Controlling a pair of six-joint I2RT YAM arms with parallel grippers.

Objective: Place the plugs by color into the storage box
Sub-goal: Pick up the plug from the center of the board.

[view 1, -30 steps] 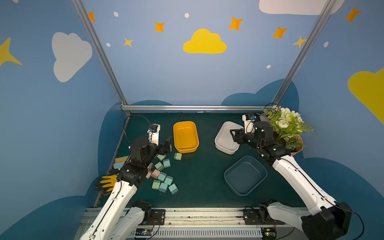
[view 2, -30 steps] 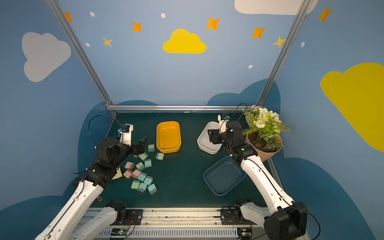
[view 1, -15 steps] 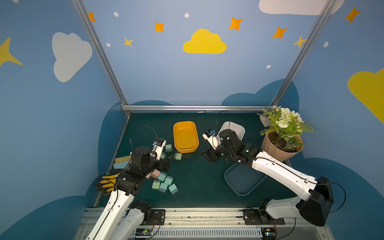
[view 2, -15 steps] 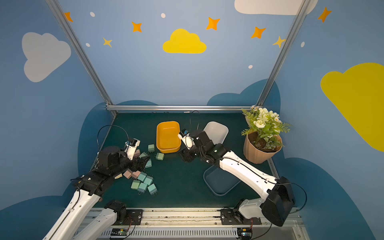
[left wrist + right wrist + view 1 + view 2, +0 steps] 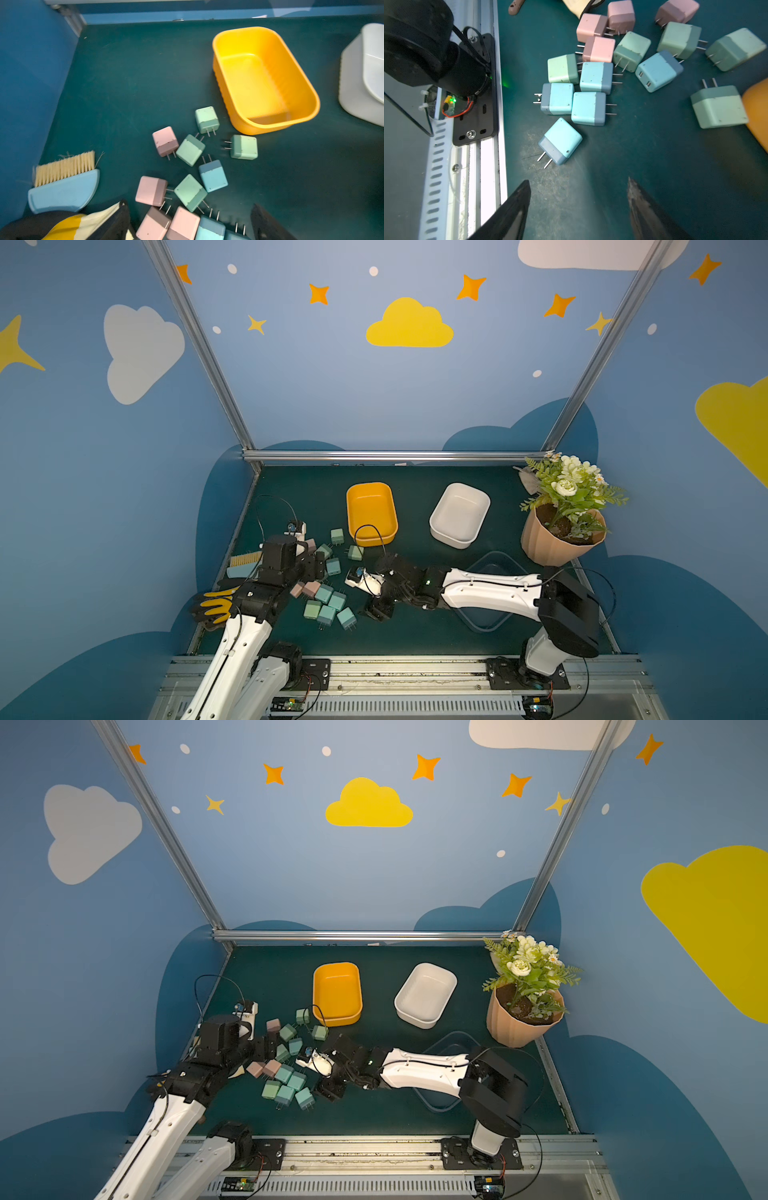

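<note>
Near the table's (image 5: 415, 639) front-left corner, the left gripper (image 5: 316, 566) hangs spread wide and empty over the plugs (image 5: 326, 614), which lie loose just before the yellow box (image 5: 371, 508). At their right edge, the right gripper (image 5: 578, 180) stands with fingers parted, holding nothing.

Plugs (image 5: 326, 614) piled on the mat (image 5: 415, 635), front-left. Right gripper (image 5: 370, 599) just beside them. Yellow bin (image 5: 370, 485) and white bin (image 5: 455, 540) further back.

High stereo pair; close downward wrist views, plugs (image 5: 596, 76) perhaps common.
</note>
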